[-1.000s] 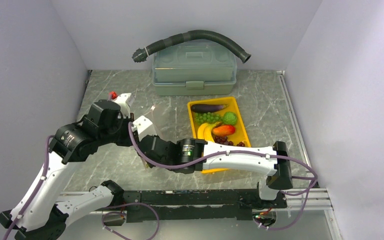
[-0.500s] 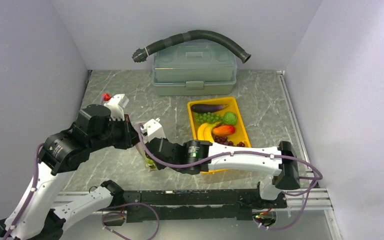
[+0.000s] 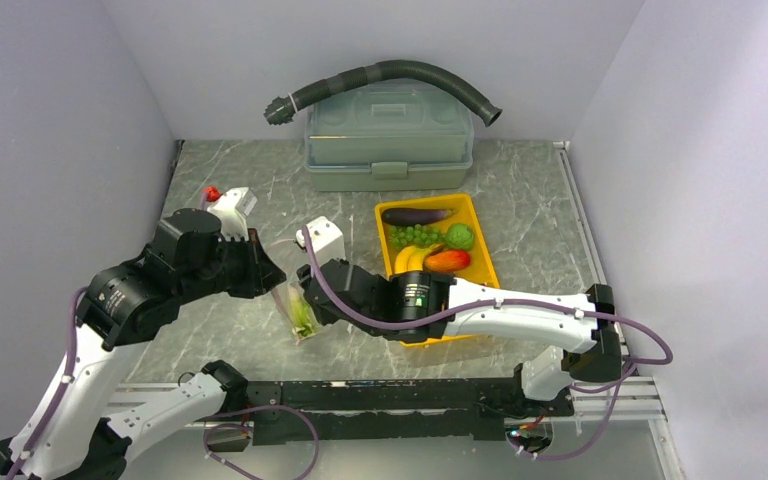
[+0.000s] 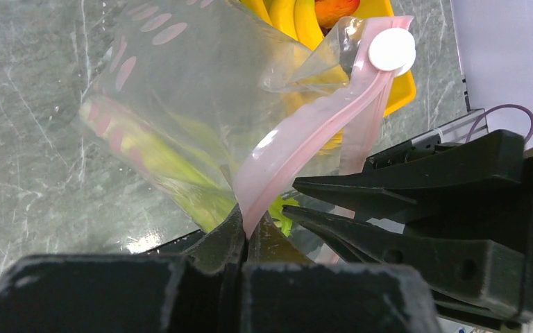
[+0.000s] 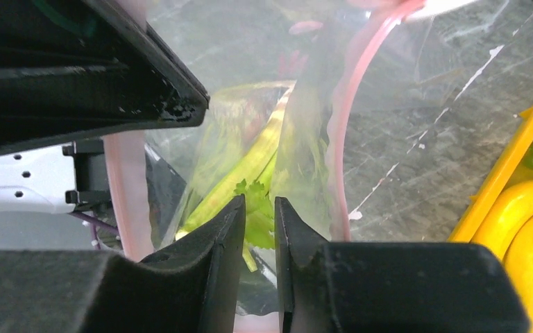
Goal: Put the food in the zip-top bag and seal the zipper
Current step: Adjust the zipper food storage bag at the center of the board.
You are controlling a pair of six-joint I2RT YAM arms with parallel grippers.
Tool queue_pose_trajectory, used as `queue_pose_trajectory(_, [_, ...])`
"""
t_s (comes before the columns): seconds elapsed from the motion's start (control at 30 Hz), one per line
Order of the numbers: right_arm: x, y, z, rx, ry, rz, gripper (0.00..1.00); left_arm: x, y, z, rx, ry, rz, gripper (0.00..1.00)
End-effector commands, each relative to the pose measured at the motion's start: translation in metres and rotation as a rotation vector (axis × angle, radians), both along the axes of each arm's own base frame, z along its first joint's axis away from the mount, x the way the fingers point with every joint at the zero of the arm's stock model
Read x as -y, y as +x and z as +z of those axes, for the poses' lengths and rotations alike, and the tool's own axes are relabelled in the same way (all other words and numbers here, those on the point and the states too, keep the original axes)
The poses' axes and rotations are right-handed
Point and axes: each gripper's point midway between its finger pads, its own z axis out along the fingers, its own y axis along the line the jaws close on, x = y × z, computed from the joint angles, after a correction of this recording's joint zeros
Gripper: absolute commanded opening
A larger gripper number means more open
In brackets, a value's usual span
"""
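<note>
The clear zip-top bag (image 3: 298, 312) hangs between the two arms, above the marble table. My left gripper (image 4: 246, 232) is shut on its pink zipper (image 4: 305, 132). The white slider (image 4: 391, 49) sits at the strip's far end. A white-green leek (image 5: 250, 163) lies inside the bag. My right gripper (image 5: 259, 208) stands at the bag's mouth, jaws a little apart; the leek's leaves show just beyond the tips, none of it pinched. The rest of the food lies in the yellow tray (image 3: 487, 262): eggplant (image 3: 416, 215), green grapes (image 3: 415, 236) and bananas (image 3: 410, 262).
A grey-green lidded box (image 3: 390, 140) stands at the back with a black corrugated hose (image 3: 390, 75) on top of it. The yellow tray lies right of the bag, partly under my right forearm. Pale walls close in on the left, right and back.
My right gripper's jaws have parted and the leek now lies loose in the bag. The right arm has shifted to the right. The left arm swung slightly left, still holding the strip.
</note>
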Motion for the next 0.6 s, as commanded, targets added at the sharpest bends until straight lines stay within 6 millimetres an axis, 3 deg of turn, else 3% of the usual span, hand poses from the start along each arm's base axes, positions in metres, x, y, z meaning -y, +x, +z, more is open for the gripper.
queue_pose_trajectory(0.0, [0.006, 0.008, 0.053, 0.062, 0.109, -0.024, 0.27, 0.008, 0.007, 0.02, 0.061, -0.065, 0.0, 0.0])
queue_pose_trajectory(0.3, [0.025, 0.007, 0.083, 0.092, 0.17, -0.021, 0.33, 0.01, 0.014, 0.015, 0.053, -0.051, 0.01, 0.0])
queue_pose_trajectory(0.57, [0.093, 0.021, 0.096, 0.152, 0.182, -0.145, 0.43, 0.005, 0.025, 0.016, 0.077, -0.004, 0.044, 0.0])
